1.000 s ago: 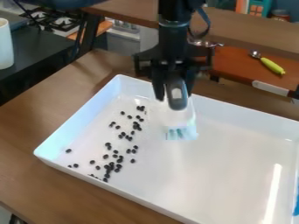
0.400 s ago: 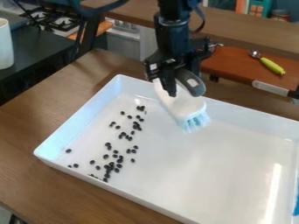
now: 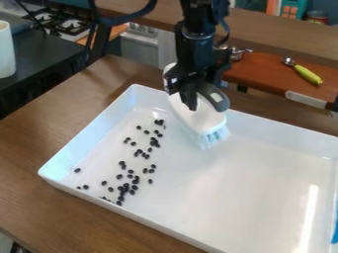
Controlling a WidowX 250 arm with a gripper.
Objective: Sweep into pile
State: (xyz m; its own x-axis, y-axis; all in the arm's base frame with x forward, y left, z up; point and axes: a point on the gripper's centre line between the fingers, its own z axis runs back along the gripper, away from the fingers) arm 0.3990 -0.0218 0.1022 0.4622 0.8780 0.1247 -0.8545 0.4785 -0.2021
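The gripper point(image 3: 196, 95) has its fingers closed on the brush point(image 3: 196, 115), only as far apart as the handle between them makes them. The grey end of the handle juts out beside the fingers, and the white head slants down toward the tray point(image 3: 247, 173), its bristles near the far wall. Over the last second the wrist has turned, so the brush has gone from hanging nearly square to the camera to lying aslant; since the last frame it has come back a little toward the view's left. Whether the bristles touch the floor I can't tell. The beans point(image 3: 125, 186) lie where they did, in a loose band down the tray's left part, thickest by the near wall, a few strays toward the left corner. So the turn has gathered nothing; I'd take it as lining up a stroke, with most of the sweeping ahead. The brush is just beside the band's far end, and the next move probably wants the bristles set down behind those beans and drawn toward the thick patch. Too quick a flick could scatter them. Under the tray is the wooden table point(image 3: 39, 207).
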